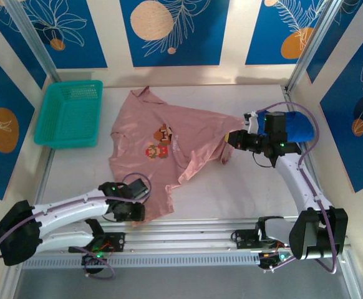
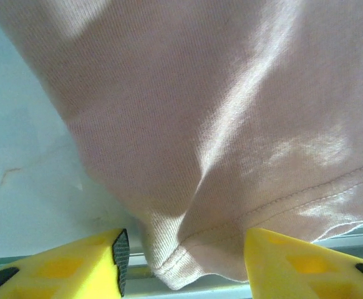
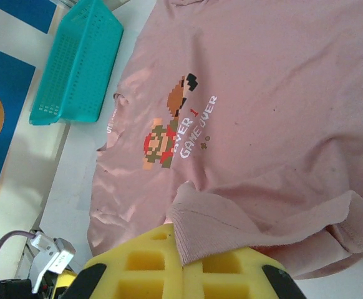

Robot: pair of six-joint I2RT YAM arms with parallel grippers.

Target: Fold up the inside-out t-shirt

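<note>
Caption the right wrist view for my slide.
Wrist view: right fingers pinch a fold of the pink t-shirt, pixel print facing up, teal basket beyond.

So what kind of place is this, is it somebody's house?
Probably a robot lab booth, not a house: two robot arms bolted to a white table, blue patterned wall panels, and a t-shirt laid out.

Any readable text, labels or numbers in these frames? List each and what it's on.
"GAMEOVER": white print on the pink t-shirt, beside the pixel figure, right wrist view.
"OVER": white, the line next to it, followed by one red character, a 1 or an I.
White lettering at the shirt's edge toward the teal basket: too small to read.
Top view: the same print is too blurred to read.
</note>
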